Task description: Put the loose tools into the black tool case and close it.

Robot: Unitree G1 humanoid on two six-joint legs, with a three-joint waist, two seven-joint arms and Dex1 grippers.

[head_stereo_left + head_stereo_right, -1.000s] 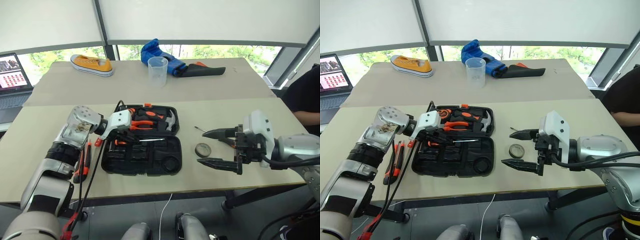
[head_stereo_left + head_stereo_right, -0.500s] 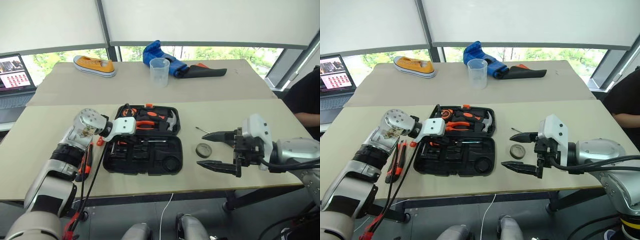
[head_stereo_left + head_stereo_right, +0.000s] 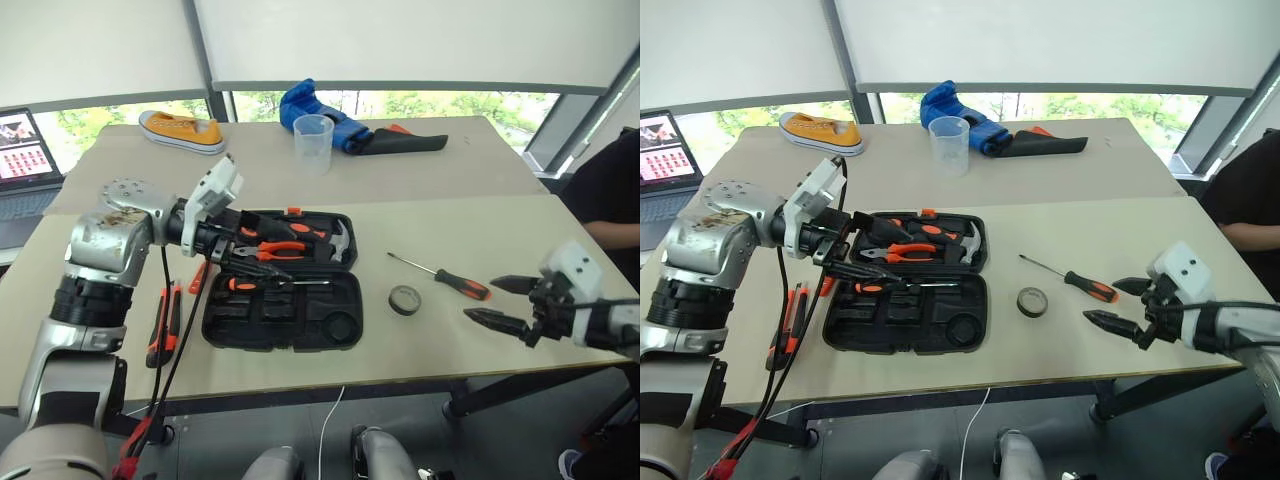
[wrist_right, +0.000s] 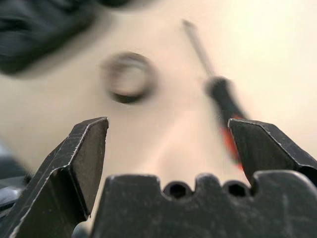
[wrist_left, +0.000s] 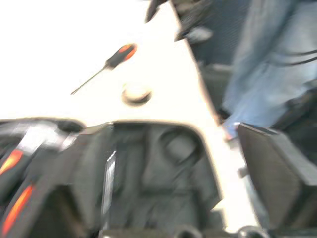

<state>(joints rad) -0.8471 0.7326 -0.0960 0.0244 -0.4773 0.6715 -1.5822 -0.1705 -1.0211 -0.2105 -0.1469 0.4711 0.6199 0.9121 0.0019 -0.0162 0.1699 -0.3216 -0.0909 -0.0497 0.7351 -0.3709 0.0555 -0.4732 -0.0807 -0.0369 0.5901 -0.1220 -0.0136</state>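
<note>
The left gripper (image 3: 243, 258) has moved up and left from near the hinge line of the black tool case (image 3: 283, 318) and now hangs above the case's left part, over the upper half, its fingers parted and nothing between them; a second ago it was above that line. A long orange-and-black screwdriver (image 3: 278, 284) now lies in the case along the hinge line, so one loose tool looks to be stowed. The right gripper (image 3: 510, 303), jaws wide and empty, has swung out to the table's right edge, uncovering the small slim orange screwdriver (image 3: 441, 276) it had hidden. That screwdriver lies on the table right of the case, long axis running diagonally: tip toward the far left, orange handle toward the near right and the right gripper. Between it and the case sits the small dark tape roll (image 3: 404, 299), flat on the table. Left of the case, the orange-black utility knife (image 3: 164, 324) lies with its length running near to far, another orange-handled tool (image 3: 197, 277) just beyond it. The case stands open, lid flat, so I judge several tools remain before closing
</note>
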